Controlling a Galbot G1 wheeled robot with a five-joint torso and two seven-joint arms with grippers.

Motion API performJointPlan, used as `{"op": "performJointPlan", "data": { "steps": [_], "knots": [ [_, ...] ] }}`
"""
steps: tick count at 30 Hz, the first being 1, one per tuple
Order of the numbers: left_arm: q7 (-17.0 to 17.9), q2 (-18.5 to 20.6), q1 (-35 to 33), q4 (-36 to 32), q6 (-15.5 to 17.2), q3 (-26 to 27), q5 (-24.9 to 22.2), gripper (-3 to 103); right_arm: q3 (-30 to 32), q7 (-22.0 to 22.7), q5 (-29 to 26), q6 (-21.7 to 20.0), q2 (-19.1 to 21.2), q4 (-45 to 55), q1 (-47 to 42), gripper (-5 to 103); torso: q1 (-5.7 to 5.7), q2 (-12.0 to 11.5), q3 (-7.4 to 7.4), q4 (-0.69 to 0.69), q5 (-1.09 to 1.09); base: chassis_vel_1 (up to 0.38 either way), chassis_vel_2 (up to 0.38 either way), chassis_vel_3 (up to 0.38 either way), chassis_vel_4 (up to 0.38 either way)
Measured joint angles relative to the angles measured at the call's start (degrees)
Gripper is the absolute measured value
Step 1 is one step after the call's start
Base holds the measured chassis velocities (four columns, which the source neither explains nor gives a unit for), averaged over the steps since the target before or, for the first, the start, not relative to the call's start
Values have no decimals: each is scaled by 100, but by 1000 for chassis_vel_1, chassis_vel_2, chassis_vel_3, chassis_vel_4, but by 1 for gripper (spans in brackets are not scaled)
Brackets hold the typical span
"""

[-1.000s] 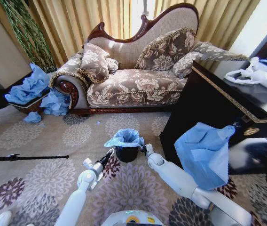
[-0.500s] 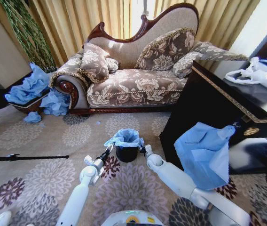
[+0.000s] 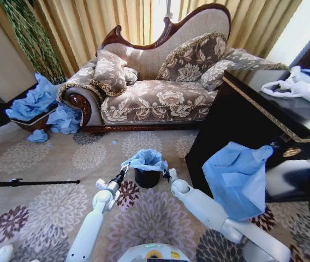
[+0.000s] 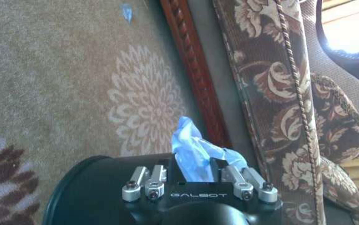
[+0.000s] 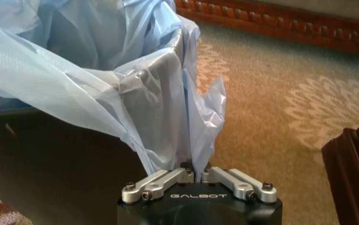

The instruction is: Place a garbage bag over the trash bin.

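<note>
The small black trash bin (image 3: 146, 179) stands on the patterned carpet in front of the sofa. The light-blue garbage bag (image 3: 145, 159) lies bunched over its mouth. My left gripper (image 3: 124, 166) is at the bag's left edge, and the left wrist view has it (image 4: 195, 174) closing on a fold of the bag (image 4: 190, 149) above the bin's rim (image 4: 91, 183). My right gripper (image 3: 166, 174) is at the bin's right side. In the right wrist view it (image 5: 196, 172) pinches the bag (image 5: 98, 65), which stretches from it over the bin's wall (image 5: 48, 159).
A floral sofa (image 3: 155, 93) stands behind the bin. A dark cabinet (image 3: 242, 125) is close on the right, with a large blue sheet (image 3: 237, 174) hanging off it and white bags (image 3: 302, 87) on top. Blue plastic heaps (image 3: 40, 103) and a black rod (image 3: 29, 182) lie to the left.
My left gripper has moved forward to the bag's left edge. The bag's left side sits a little higher. The right arm has barely shifted.
</note>
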State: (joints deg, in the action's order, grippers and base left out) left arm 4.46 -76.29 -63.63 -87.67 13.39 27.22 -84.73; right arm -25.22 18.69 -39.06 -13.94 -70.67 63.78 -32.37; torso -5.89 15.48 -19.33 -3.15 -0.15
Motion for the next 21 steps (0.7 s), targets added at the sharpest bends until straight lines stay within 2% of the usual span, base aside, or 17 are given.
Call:
{"op": "performJointPlan", "data": {
  "steps": [1, 3, 5, 6, 7, 9, 10, 12, 21],
  "knots": [
    [0, 0, 0, 0, 0, 0, 0, 43, 0, 0, 0, 0, 0, 0, 0, 0, 0, 0, 0, 0, 0, 0, 0, 0, 0],
    [-10, -21, 15, 24, -4, 0, 5, 33, -23, 42, -1, -2, -20, -3, -2, 0, 0, 0, 0, 0, 0, 0, 0, 0, 0],
    [-15, -32, 10, 24, -4, -5, 12, 33, -41, 53, -7, -6, -25, -3, 0, 0, 0, 0, 0, 0, 0, 0, 0, 0, 0],
    [-19, -42, -5, 23, -4, -11, 19, 22, -63, 73, -16, -10, -32, -2, 8, 0, 0, 0, 0, 0, 0, 0, 0, 0, 0],
    [-21, -50, -26, 16, -4, -20, 32, 22, -71, 93, -24, -14, -40, -2, 18, 0, 0, 0, 0, 0, 0, 0, 0, 0, 0],
    [-28, -53, -73, -13, -4, -30, 56, 11, -78, 154, -37, -17, -60, 1, 37, 0, 0, 0, 0, 0, 0, 0, 0, 0, 0],
    [-28, -53, -73, -13, -4, -30, 56, 11, -78, 154, -37, -17, -60, 1, 37, 0, 0, 0, 0, 0, 0, 0, 0, 0, 0],
    [-41, -46, -134, -27, -3, -32, 82, 2, -91, 206, -65, -24, -59, 44, 41, 0, 0, 0, 0, 0, 0, 0, 0, 0, 0],
    [-206, 7, -398, 43, 10, -36, 269, 0, -154, 293, -112, -62, -8, 219, -22, 0, 0, 0, 0, 0, 0, 0, 0, 0, 0]
  ]
}}
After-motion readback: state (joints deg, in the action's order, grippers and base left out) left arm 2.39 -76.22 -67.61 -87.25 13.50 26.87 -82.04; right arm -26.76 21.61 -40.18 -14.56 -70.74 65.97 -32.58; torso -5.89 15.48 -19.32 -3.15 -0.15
